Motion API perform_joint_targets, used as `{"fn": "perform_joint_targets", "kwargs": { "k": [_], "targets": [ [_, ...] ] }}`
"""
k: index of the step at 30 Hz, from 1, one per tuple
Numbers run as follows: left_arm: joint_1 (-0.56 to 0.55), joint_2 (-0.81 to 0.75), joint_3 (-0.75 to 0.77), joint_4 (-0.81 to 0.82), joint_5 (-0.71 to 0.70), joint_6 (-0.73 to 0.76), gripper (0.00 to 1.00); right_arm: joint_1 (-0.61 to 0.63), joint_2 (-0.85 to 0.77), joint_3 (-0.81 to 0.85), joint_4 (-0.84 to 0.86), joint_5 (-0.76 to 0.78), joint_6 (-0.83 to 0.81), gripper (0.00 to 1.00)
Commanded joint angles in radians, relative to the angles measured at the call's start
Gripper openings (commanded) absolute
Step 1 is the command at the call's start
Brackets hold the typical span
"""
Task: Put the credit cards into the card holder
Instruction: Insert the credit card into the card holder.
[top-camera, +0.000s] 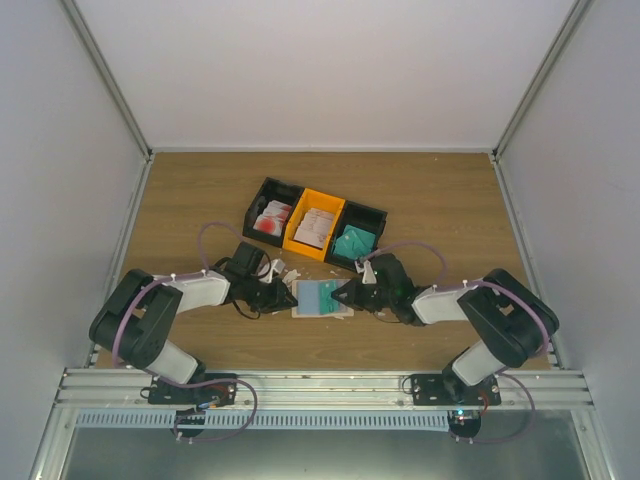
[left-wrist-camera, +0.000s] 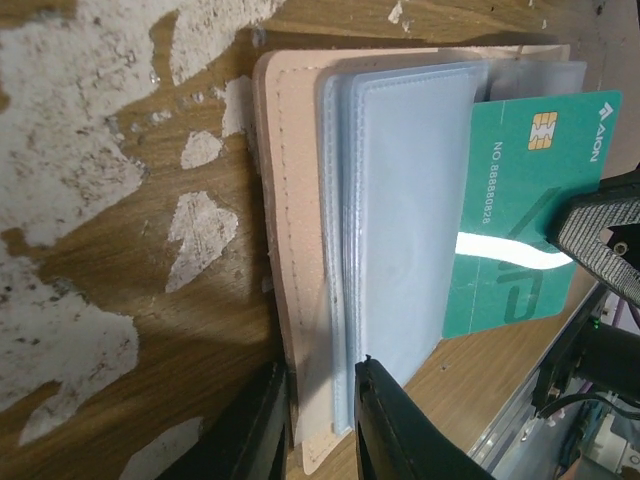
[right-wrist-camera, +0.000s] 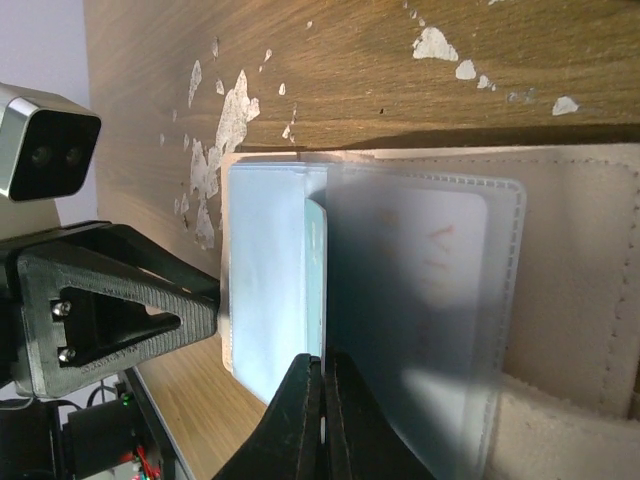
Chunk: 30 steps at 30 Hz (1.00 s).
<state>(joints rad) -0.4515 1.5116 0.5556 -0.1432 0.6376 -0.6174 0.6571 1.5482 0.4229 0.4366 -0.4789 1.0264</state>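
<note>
From above, the two arms meet over the middle of the wooden desk (top-camera: 440, 190). The card holder (top-camera: 341, 312) lies open and flat between them. The left pincer (top-camera: 285, 296) is at its left edge and the right pincer (top-camera: 345, 293) at its right. Just behind stands a row of joined bins (top-camera: 300, 205), black, orange and black. They hold red-and-white cards (top-camera: 272, 220), pale cards (top-camera: 313, 228) and teal cards (top-camera: 352, 243).

From the left wrist, the left pincer (left-wrist-camera: 320, 400) straddles the near edge of the card holder (left-wrist-camera: 290, 180). One finger is outside the beige cover and the other against the clear sleeves (left-wrist-camera: 410, 200). The gap between them is narrow, but I cannot tell whether they are pinching. A teal card (left-wrist-camera: 520, 200) with a gold chip sticks out sideways from among the sleeves, most of it exposed. The right pincer's black finger (left-wrist-camera: 600, 235) is on its outer edge. White flecks (left-wrist-camera: 200, 235) mark the desk.

From the right wrist, the right pincer (right-wrist-camera: 322, 365) is clenched on the teal card (right-wrist-camera: 315, 270), seen edge-on. The card is slipped between two clear sleeves (right-wrist-camera: 420, 300) of the open card holder (right-wrist-camera: 570, 270). The left pincer (right-wrist-camera: 110, 300) sits beyond the holder's far edge.
</note>
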Motion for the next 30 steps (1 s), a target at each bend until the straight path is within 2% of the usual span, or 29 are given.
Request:
{"fn": "perform_joint_targets", "kwargs": {
  "k": [1, 12, 19, 30],
  "targets": [
    [-0.017, 0.02, 0.013, 0.0, 0.003, 0.012, 0.22, -0.006, 0.042, -0.029, 0.095, -0.021, 0.062, 0.01],
    [-0.024, 0.033, 0.013, -0.007, -0.004, 0.01, 0.19, -0.008, 0.097, -0.046, 0.191, -0.027, 0.086, 0.0],
    [-0.026, 0.035, 0.008, 0.004, 0.001, 0.007, 0.15, -0.007, 0.144, -0.068, 0.307, -0.034, 0.111, 0.01],
    [-0.027, 0.022, 0.001, 0.015, 0.003, 0.006, 0.13, 0.012, 0.221, -0.06, 0.406, -0.096, 0.132, 0.01]
  ]
}}
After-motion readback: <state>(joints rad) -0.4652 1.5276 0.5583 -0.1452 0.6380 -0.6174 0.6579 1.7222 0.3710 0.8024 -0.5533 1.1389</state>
